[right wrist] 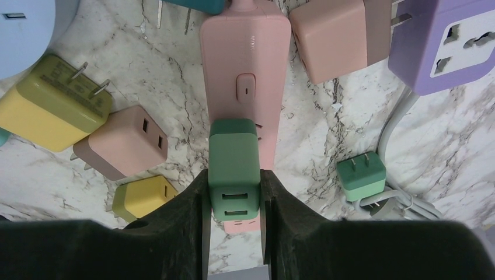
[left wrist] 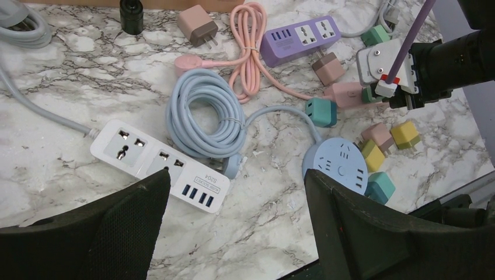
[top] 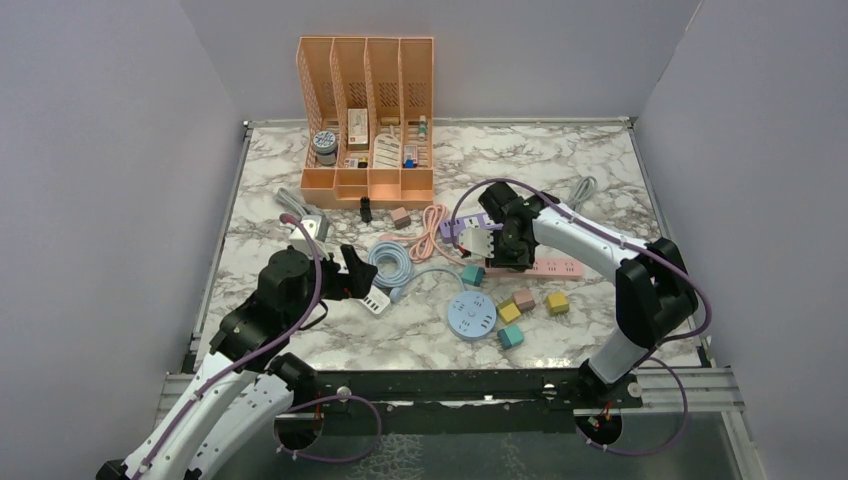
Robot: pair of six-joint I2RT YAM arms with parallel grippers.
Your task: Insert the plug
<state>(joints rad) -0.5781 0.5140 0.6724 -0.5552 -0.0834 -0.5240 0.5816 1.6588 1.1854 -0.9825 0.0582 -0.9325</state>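
Marble counter (top: 600, 160), cluttered. Left gripper (top: 358, 275) hung just beside white strip (top: 377, 301), near blue cable coil (top: 392, 262). Right gripper (top: 503, 260) was low over pink strip (top: 556, 267), fingertips hidden. Round blue hub (top: 471, 316) lay between the arms, coloured cubes (top: 524, 299) just right of it. Orange organizer (top: 367, 110) stood at back, purple strip (top: 462, 228) nearer.

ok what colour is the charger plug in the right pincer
Green. The charger plug shows best in the right wrist view.
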